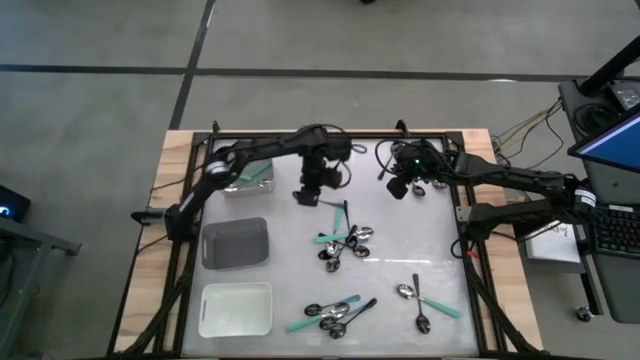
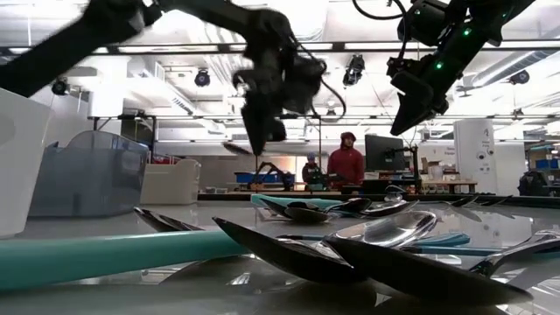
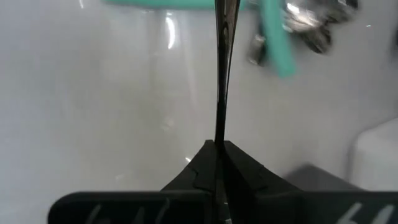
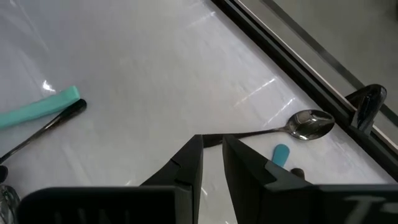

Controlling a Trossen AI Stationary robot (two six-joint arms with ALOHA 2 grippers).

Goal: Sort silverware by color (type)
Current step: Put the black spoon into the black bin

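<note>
Holding a black-handled spoon edge-on, our left gripper hangs above the table at about 11 o'clock from the middle pile of spoons. Its fingers are pressed onto the thin handle, which runs straight out between them. Our right gripper hovers at about 1 o'clock from that pile, its fingers close together with a narrow gap and nothing between them. Just past its fingertips a silver spoon lies flat on the table. Other spoons rest near 6 o'clock.
</note>
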